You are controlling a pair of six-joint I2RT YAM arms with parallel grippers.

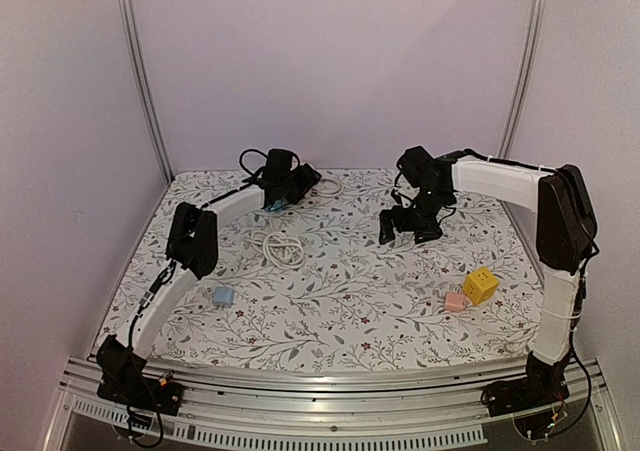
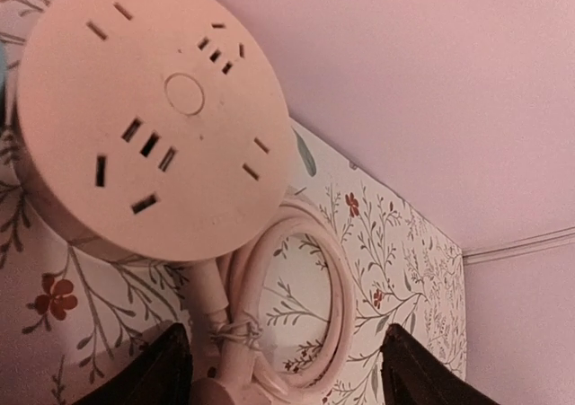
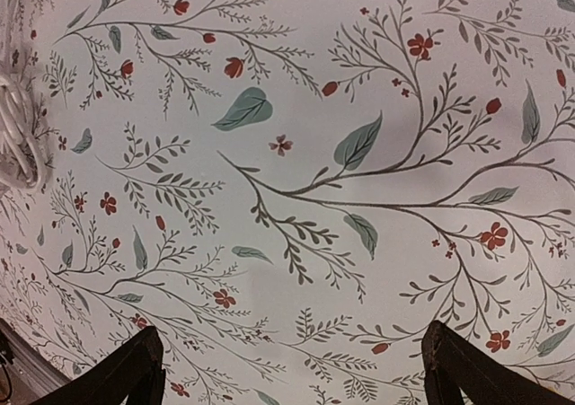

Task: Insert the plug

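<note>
Hovering spread and empty, left gripper (image 2: 283,356) faces the tied cord (image 2: 334,279) under the round hub (image 2: 153,109) at the back; right gripper (image 3: 292,351) gapes over cloth (image 3: 296,198). Plug likely ends the loose cable (image 1: 283,248) mid-cloth, though I cannot pick it out: light, rigid body, limp tail, so pinch the body. Hub may slide. Pink walls (image 1: 330,61) stand close.

You are looking at plain pale lilac walls (image 1: 330,61) across the top and both sides of the frame, with slim metal uprights (image 1: 140,71) at upper left and upper right. The table (image 1: 340,301) has a white, red-flowered leafy covering. A metal rail (image 1: 330,383) crosses the bottom.
</note>
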